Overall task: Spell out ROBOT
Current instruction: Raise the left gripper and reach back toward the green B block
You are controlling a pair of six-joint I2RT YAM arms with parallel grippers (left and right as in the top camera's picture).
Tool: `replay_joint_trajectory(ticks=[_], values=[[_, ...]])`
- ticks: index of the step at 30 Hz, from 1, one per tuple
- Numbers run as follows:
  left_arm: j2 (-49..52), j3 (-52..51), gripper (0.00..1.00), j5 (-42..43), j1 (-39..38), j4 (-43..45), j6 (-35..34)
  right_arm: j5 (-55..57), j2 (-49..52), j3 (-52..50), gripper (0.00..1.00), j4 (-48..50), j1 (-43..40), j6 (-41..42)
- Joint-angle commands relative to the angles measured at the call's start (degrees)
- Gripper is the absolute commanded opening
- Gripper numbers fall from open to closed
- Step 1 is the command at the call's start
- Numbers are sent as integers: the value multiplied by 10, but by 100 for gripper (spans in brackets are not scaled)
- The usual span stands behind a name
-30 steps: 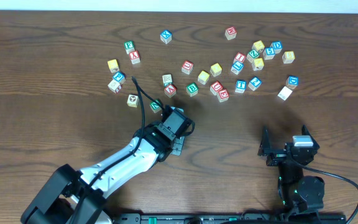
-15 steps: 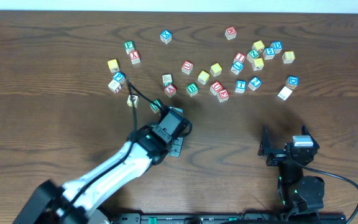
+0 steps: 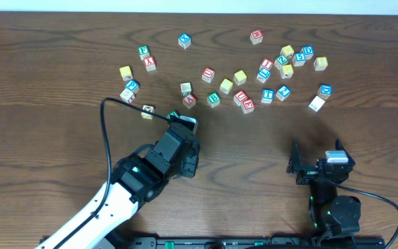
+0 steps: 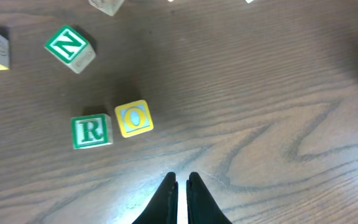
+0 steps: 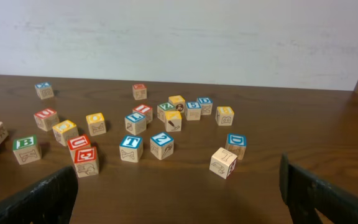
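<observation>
In the left wrist view the green R cube (image 4: 92,131) and a yellow O cube (image 4: 134,118) sit side by side on the table, R on the left and nearly touching. My left gripper (image 4: 181,182) is shut and empty, just below and to the right of the O. Overhead, the left arm (image 3: 171,149) covers that pair. The green B cube (image 3: 213,99) (image 5: 27,149), the blue T cube (image 3: 268,95) (image 5: 131,148) and a yellow cube (image 3: 226,86) (image 5: 64,132) lie among the scattered cubes. My right gripper (image 5: 179,199) stands open and empty at the near right.
A green N cube (image 4: 70,48) lies up and left of the R. Many other lettered cubes spread across the far half of the table, among them a red-lettered pair (image 3: 244,102) and a right-hand cluster (image 3: 292,59). The left arm's cable (image 3: 106,131) loops out leftward.
The left arm has drawn back toward the near left, its wrist shifting a little down and left, and its cable has swung out to the left. The right arm has not moved.
</observation>
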Motion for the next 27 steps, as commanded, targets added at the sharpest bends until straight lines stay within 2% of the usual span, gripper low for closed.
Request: replay_joint_trajectory(ticks=[1,13,17,23,27], values=[[-7,35,8,5,15,-17,22,-1,1,-1,99,-2,-5,6],[20,114,7,1,47,-71,29,-1,1,-1,99,-2,-5,6],[76,180,7,-28,50,-111,21,-1,1,-1,99,-2,-5,6],[210,360,7,-29,50,-164,21,-1,1,-1,99,-2,-5,6],[238,392,7,-20,49,-148,31,-1,1,-1,99,-2,-5,6]])
